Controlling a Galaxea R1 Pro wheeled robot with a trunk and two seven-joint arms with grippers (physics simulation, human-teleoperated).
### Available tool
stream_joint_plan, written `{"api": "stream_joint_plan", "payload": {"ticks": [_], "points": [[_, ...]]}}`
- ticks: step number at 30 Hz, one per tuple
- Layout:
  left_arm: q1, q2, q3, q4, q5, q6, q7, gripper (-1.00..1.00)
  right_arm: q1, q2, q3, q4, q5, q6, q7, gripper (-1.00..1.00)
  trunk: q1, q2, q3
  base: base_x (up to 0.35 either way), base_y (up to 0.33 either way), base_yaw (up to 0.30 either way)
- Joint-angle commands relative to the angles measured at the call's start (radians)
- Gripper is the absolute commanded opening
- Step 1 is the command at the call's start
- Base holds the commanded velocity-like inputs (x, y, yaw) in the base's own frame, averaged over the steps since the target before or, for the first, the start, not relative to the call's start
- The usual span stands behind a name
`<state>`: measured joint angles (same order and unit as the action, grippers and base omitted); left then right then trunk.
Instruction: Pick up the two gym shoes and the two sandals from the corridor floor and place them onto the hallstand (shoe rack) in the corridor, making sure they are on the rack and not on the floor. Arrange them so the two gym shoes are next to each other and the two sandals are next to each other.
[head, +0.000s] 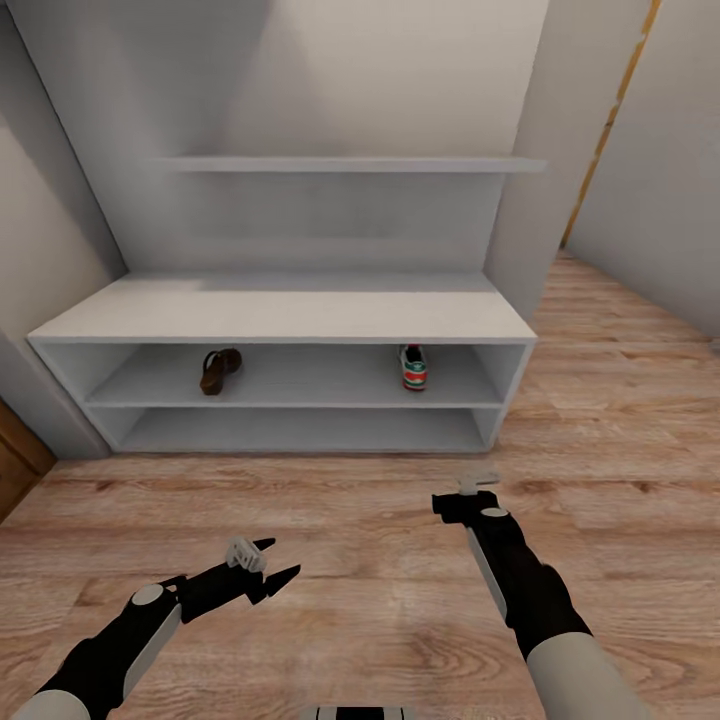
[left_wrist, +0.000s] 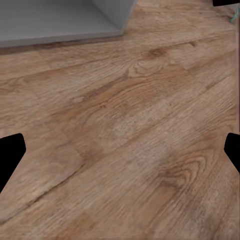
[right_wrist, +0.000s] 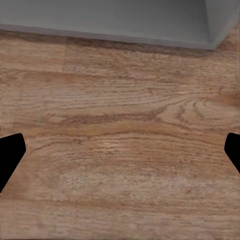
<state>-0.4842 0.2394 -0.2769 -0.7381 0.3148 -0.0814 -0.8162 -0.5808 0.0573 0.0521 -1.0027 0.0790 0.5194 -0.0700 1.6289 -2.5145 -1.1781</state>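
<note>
Both tools, left (head: 268, 570) and right (head: 470, 490), hang spread and empty, with the sandal (head: 219, 370) and gym shoe (head: 413, 367) straight ahead, toes-in on the hallstand (head: 290, 310) shelf.

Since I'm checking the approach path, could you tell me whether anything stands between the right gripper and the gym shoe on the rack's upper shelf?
Nothing visible: only bare floor lies between the right gripper and the gym shoe.
</note>
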Motion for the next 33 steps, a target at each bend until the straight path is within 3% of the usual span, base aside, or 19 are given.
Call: {"api": "stream_joint_plan", "payload": {"ticks": [1, 8, 12, 33], "points": [[-0.001, 0.001, -0.004, 0.001, 0.005, -0.008, 0.002, 1.0, -0.001, 0.0, 0.002, 0.0, -0.003, 0.006, -0.002, 1.0, 0.0, 0.0, -0.001, 0.0, 0.0, -0.242], [-0.001, 0.001, 0.007, 0.002, 0.005, -0.008, 0.004, 1.0, -0.001, -0.001, 0.002, 0.0, -0.13, 0.007, -0.003, 1.0, 0.0, 0.0, -0.001, 0.0, 0.0, -0.278], [-0.001, 0.001, 0.008, 0.002, 0.005, -0.008, 0.004, 1.0, -0.001, -0.001, 0.002, -0.001, -0.167, 0.007, -0.004, 1.0, 0.0, 0.0, -0.001, 0.0, 0.0, -0.296], [-0.001, -0.009, 0.007, 0.022, 0.006, -0.009, 0.011, 1.0, -0.001, -0.001, 0.0, 0.002, -0.181, 0.006, -0.004, 1.0, 0.0, 0.0, 0.0, 0.0, 0.0, -0.3]]}}
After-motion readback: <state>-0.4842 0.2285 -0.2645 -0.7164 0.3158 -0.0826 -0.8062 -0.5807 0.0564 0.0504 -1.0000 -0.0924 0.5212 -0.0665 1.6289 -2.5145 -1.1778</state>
